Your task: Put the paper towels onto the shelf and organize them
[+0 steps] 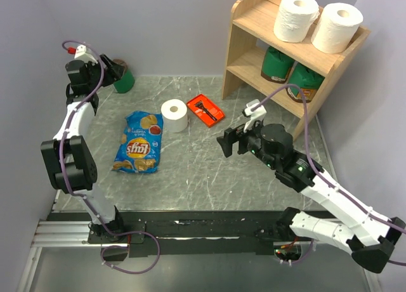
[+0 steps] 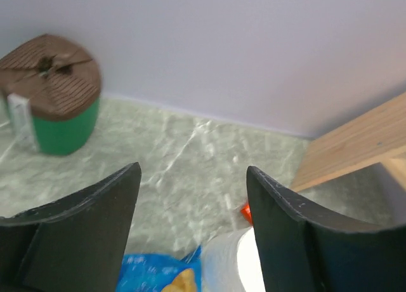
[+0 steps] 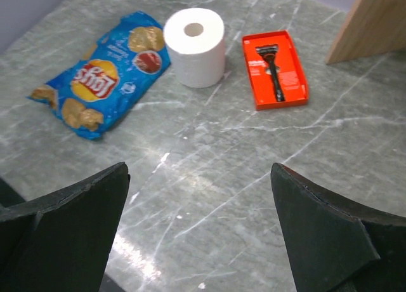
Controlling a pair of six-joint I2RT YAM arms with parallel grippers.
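Observation:
Two white paper towel rolls (image 1: 296,16) (image 1: 337,27) stand upright on the top tier of the light wood shelf (image 1: 248,20) at the back right. A third roll (image 1: 174,115) stands upright on the marble table; it also shows in the right wrist view (image 3: 195,46) and at the bottom of the left wrist view (image 2: 231,266). My right gripper (image 1: 230,141) is open and empty, above the table to the right of that roll. My left gripper (image 1: 119,72) is open and empty, high at the back left.
A green canister with a brown lid (image 1: 125,80) stands at the back left, right by my left gripper. A blue chip bag (image 1: 139,141) lies left of the roll, an orange razor pack (image 1: 205,109) to its right. Two green canisters (image 1: 277,65) sit on the lower tier.

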